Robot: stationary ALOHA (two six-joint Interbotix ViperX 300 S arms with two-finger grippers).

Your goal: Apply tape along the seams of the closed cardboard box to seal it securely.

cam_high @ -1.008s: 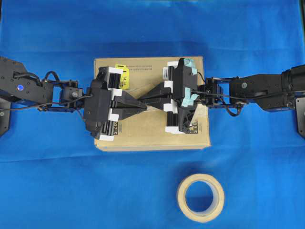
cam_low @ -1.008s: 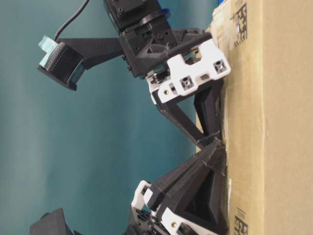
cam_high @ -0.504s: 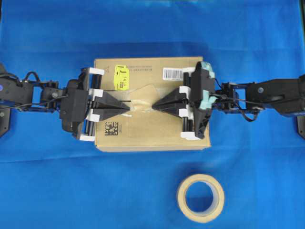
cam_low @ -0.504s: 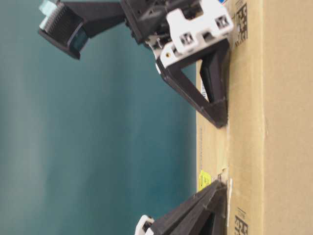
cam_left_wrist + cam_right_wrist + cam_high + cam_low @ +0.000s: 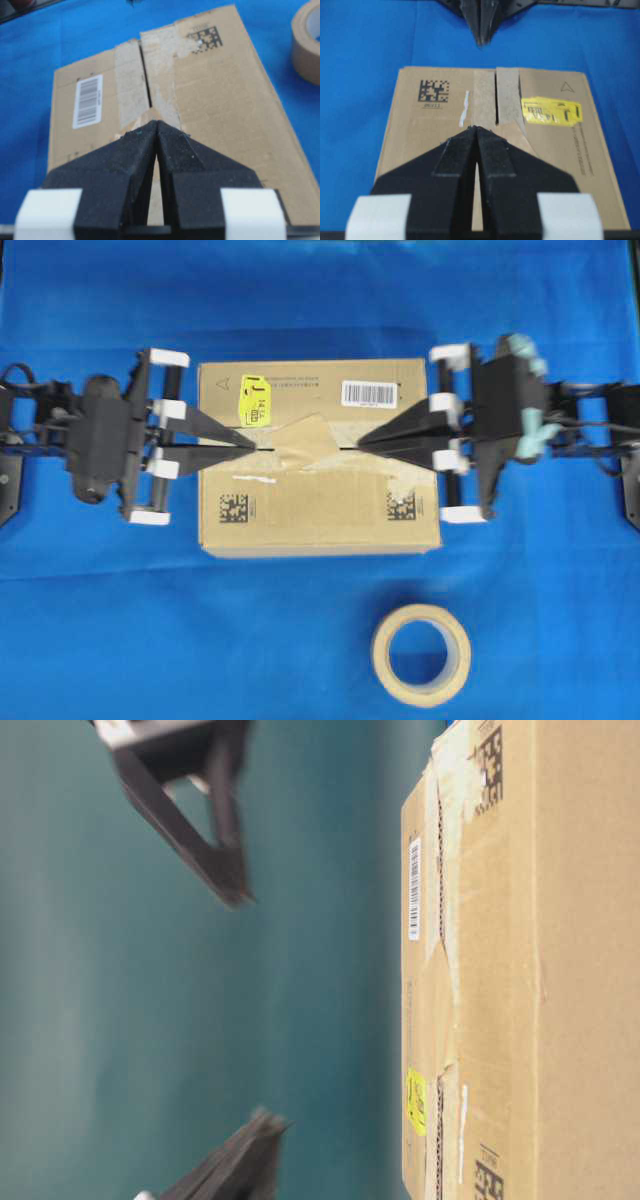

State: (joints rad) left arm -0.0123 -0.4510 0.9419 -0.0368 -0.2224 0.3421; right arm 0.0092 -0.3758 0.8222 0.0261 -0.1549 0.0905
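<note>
Two grippers, left and right, jaws pressed together and empty, hang above the cardboard box; tape bridges the seams centrally, likely pressed flat.

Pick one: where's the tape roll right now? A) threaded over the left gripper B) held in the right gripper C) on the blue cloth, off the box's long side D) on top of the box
C: the tape roll lies flat on the blue cloth, apart from the cardboard box; both grippers sit shut and empty at the box's ends.
</note>
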